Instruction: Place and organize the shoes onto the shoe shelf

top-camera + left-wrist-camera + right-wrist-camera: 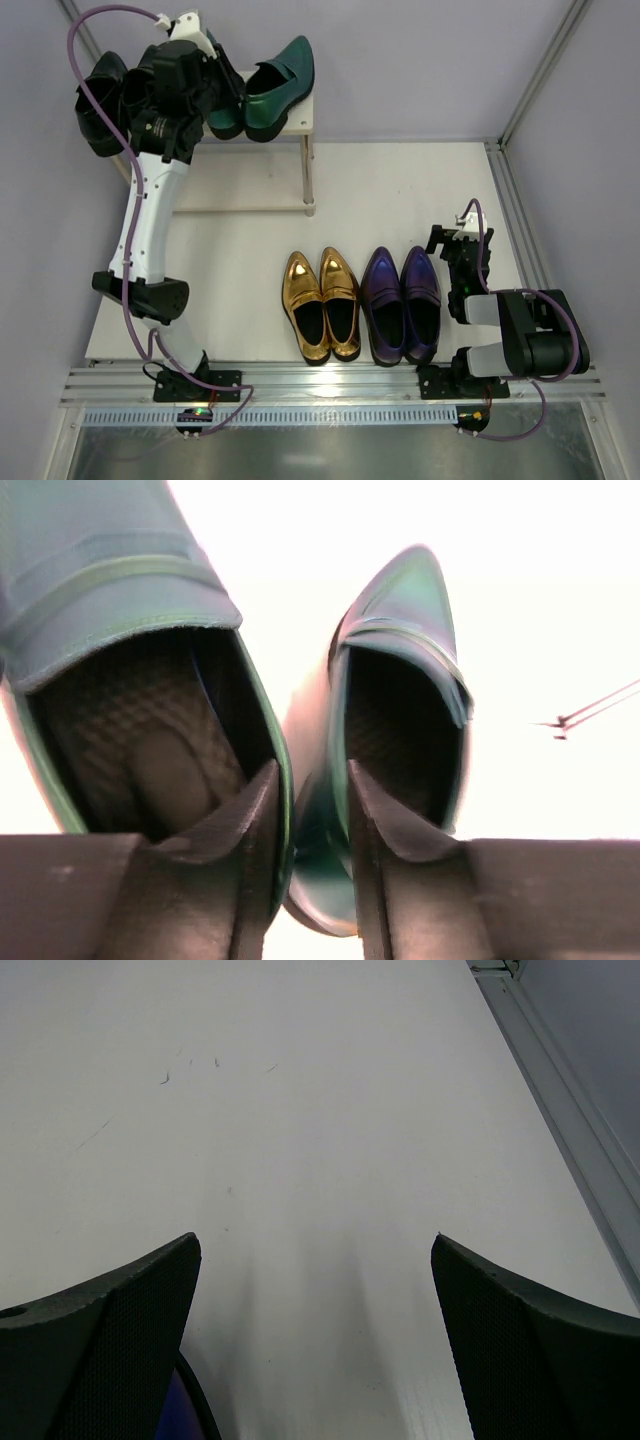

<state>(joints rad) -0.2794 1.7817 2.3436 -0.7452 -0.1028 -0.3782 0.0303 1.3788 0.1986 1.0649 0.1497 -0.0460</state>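
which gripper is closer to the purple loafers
Right. The right gripper is just beside the purple loafers; the left gripper is away at the green loafers.

Right under the left gripper (312,775), the first pair (262,95) of shoes sits side by side on the shoe shelf (296,122), toes pointing away from it. The second pair (100,112) lies to its left. On the table (400,190), the third pair (402,305) lies just left of the right gripper (455,238) and a little closer to the robot's base, with the fourth pair (322,305) beyond.
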